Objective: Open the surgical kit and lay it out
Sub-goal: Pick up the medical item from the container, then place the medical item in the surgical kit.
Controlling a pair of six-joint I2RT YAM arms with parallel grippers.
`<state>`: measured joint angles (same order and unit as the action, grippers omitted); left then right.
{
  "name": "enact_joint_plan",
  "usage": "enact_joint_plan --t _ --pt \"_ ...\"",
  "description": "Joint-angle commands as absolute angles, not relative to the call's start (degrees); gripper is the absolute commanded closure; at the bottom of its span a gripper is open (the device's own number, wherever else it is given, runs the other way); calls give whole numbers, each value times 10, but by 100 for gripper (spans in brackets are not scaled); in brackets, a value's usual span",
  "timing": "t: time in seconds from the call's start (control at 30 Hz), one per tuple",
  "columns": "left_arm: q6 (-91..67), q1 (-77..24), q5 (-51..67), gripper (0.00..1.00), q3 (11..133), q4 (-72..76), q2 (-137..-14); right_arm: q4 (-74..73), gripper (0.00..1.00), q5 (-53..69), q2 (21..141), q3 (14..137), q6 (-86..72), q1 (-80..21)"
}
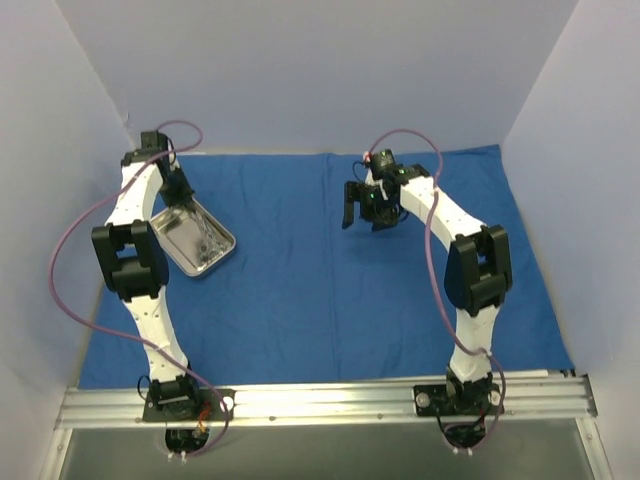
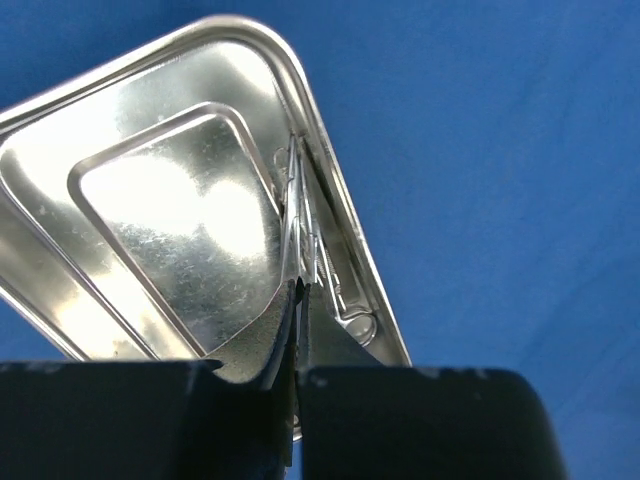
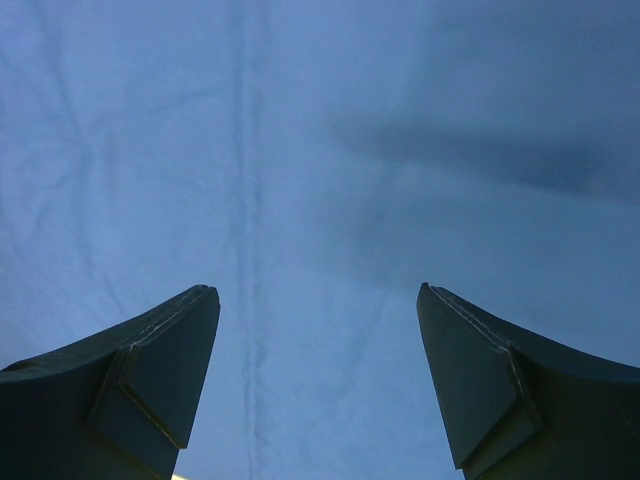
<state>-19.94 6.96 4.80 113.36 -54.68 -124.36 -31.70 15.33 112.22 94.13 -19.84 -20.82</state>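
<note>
A royal-blue cloth sheet [image 1: 300, 300] lies spread flat over almost the whole table, lightly creased, with its near edge just short of the silver aluminium rail [image 1: 330, 400] that carries both bases. The white-and-black left arm [image 1: 140, 270] rises from the rail and bends forward over the left part of the cloth. The white-and-black right arm [image 1: 470, 270] arches over the right part and reaches in toward the middle. A small shiny rectangular steel tray [image 1: 178, 232] sits on the cloth at the left, turned at an angle so that one corner points toward the rail, and the left arm partly covers its far side. The right gripper [image 3: 315, 290] hangs above bare cloth right of centre, well apart from the tray, its two dark fingers spread wide with nothing between them. The left gripper [image 2: 298, 290] is raised above the tray, its fingers pressed together. In the left wrist view its tips meet just inside one long wall of the tray. The thin ring-handled steel instruments [image 2: 300, 220] lie in the tray along that same wall, bunched close together, a ring handle showing at each end of the bundle, and their near end runs into the seam between the closed left fingertips, so the jaws appear clamped on them.
</note>
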Motion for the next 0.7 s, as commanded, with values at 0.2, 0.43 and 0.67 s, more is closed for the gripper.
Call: enact_joint_plan --t 0.2,0.43,0.67 --pt "-195 48 57 98 1158 -544 -1157 -281 21 257 1171 1044 -179 -248" --pt "-211 9 134 98 1100 -509 -1093 -192 20 443 1185 1085 -209 -269" --pt "-228 -54 228 98 1024 -469 -1017 -30 16 585 1137 1022 -283 -279"
